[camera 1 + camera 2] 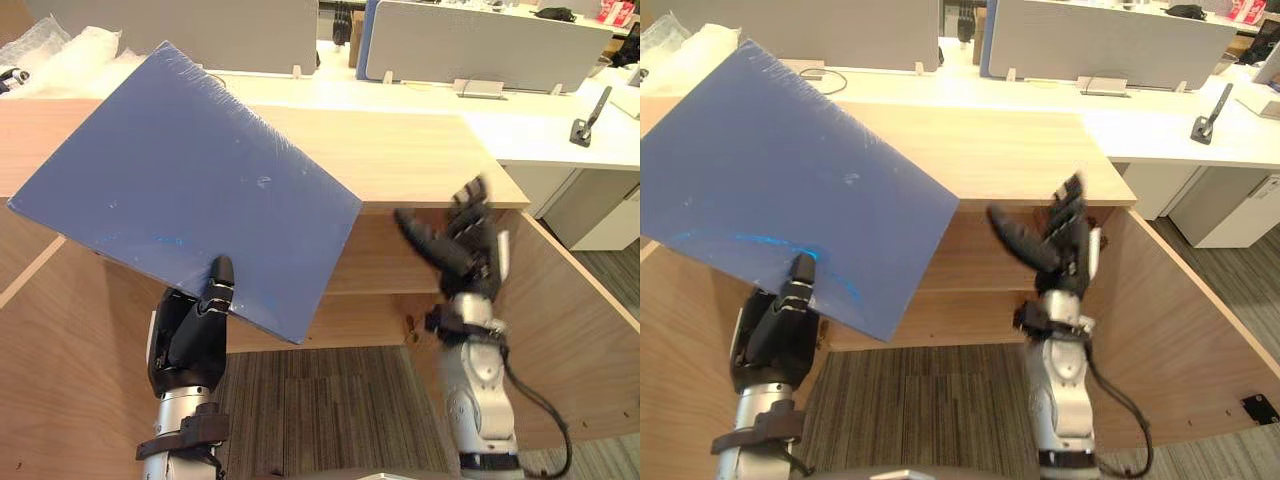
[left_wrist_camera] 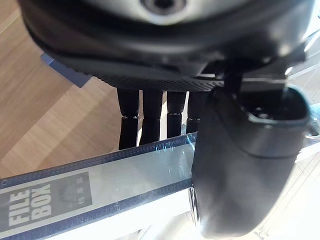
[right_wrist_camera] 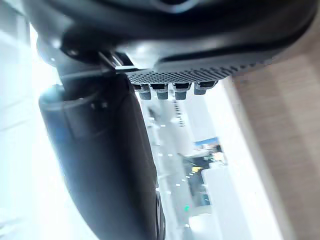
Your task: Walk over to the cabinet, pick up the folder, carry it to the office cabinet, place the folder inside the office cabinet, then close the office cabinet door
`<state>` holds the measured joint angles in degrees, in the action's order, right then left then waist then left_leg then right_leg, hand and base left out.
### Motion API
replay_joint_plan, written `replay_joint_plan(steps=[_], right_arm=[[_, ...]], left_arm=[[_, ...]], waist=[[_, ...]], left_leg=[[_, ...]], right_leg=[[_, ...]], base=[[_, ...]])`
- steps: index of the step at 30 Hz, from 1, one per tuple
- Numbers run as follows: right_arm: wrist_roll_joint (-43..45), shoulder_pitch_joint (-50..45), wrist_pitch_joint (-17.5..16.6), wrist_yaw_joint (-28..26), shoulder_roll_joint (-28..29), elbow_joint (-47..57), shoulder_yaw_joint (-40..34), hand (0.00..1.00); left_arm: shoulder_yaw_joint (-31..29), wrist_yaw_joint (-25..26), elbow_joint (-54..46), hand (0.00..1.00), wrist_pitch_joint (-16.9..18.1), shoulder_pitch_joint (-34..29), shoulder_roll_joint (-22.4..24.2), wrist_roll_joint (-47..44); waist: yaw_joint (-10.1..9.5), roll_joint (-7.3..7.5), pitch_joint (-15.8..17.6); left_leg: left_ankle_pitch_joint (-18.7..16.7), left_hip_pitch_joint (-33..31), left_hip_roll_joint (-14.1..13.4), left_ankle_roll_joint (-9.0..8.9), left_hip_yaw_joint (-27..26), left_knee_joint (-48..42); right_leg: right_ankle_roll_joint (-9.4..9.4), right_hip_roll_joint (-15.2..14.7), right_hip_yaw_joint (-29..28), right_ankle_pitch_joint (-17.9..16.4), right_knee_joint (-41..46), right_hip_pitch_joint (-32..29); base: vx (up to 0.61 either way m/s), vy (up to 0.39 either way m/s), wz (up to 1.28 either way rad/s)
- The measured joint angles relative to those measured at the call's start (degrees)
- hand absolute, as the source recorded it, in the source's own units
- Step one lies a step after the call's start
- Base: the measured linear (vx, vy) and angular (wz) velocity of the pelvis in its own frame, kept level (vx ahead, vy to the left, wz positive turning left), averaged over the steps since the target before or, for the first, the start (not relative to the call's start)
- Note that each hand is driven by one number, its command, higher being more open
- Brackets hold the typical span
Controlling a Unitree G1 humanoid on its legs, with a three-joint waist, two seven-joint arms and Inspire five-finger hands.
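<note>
Bright even indoor light, sheen on the folder [image 1: 180,190], white glare behind the right hand [image 3: 105,165]

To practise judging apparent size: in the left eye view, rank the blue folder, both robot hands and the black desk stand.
Largest: blue folder; then left hand and right hand, too alike to rank; black stand smallest, though it sits farther away.

Free cabinet [image 1: 400,160] mouth between open doors [image 1: 580,330]
</note>
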<state>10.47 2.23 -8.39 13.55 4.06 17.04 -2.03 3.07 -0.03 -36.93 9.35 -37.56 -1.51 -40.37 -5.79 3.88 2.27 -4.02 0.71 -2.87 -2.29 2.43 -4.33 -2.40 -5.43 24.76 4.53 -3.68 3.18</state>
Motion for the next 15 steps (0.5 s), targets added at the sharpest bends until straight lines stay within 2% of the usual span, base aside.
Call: replay_joint_plan(steps=[2,6,10,13,15], right_arm=[[-3.02,5.68,-1.50,1.63,-0.47,1.41,-3.49,1.00],[-3.39,11.13,-2.01,2.38,-3.67,1.33,-4.66,1.00],[4.42,16.93,-2.08,-1.78,-8.78,-2.12,-2.79,1.00],[12.81,21.98,-2.00,-6.36,-13.92,-6.99,1.40,1.00],[18.89,25.89,-1.50,-10.48,-17.14,-9.70,6.79,1.00]], left_arm=[[-0.05,-1.03,-0.03,0.00,0.19,0.04,-0.45,0.65],[-0.58,-2.86,-0.03,0.00,0.20,0.15,-1.43,2.37],[-2.04,-4.48,-0.03,0.00,0.20,0.21,-3.33,3.37],[-2.35,-5.27,-0.03,0.00,0.26,0.21,-3.92,5.15],[-2.24,-5.63,-0.04,0.00,0.26,0.23,-5.21,6.25]], waist=[[-0.09,-0.02,-0.08],[-0.16,-0.08,-0.12],[-0.14,-0.35,-0.31],[-0.35,-0.65,-0.55],[-0.57,-0.76,-0.64]], left_leg=[[-0.21,-0.02,0.29,0.28,0.02,-0.28],[-0.36,0.07,0.61,0.49,0.14,-0.89],[-0.40,0.14,0.68,0.50,0.34,-1.07],[-0.39,0.12,0.67,0.50,0.35,-1.17],[-0.39,0.12,0.67,0.48,0.36,-1.26]], right_leg=[[-0.32,-0.37,-0.01,-0.23,0.44,0.21],[-0.35,-0.66,0.06,-0.25,0.62,0.59],[-0.40,-0.67,0.32,-0.29,0.61,0.91],[-0.40,-0.63,0.37,-0.28,0.60,0.95],[-0.39,-0.53,0.39,-0.27,0.57,0.96]], base=[[-0.04,0.041,0.00],[-0.04,0.036,0.02],[-0.01,0.009,0.02],[0.00,0.000,0.00],[0.00,0.000,0.00]])
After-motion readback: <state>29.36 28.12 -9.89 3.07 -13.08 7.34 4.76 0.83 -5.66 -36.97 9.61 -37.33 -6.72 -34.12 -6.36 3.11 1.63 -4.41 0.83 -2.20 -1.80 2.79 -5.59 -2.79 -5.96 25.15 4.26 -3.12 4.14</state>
